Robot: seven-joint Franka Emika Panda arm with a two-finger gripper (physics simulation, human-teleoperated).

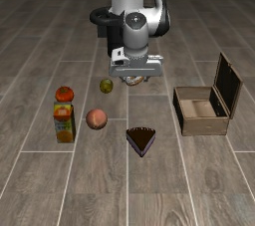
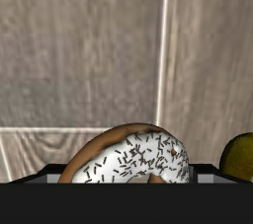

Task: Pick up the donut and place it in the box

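The donut is brown with white icing and little dark sprinkles. In the wrist view it sits right up close to the gripper, over the wood floor. I cannot tell if the gripper is pinching the donut or is spread around it. In the exterior view the gripper hangs low over the floor, pointing down from the white arm. A small round green thing lies near the gripper at about 8 o'clock, and in the wrist view it shows just beside the donut, not touching it. The box is brown and sits at about 4 o'clock from the gripper, well apart from it. Its lid stands up on the side away from the gripper, so the box is open. A dark slice of cake lies at 6 o'clock from the gripper. A round peach-colored fruit lies at about 7 o'clock. Farther out, near 8 o'clock, there is a red round thing, and an orange carton stands just beside it at its 6 o'clock. The cake is between the fruit and the box, but it touches neither one.
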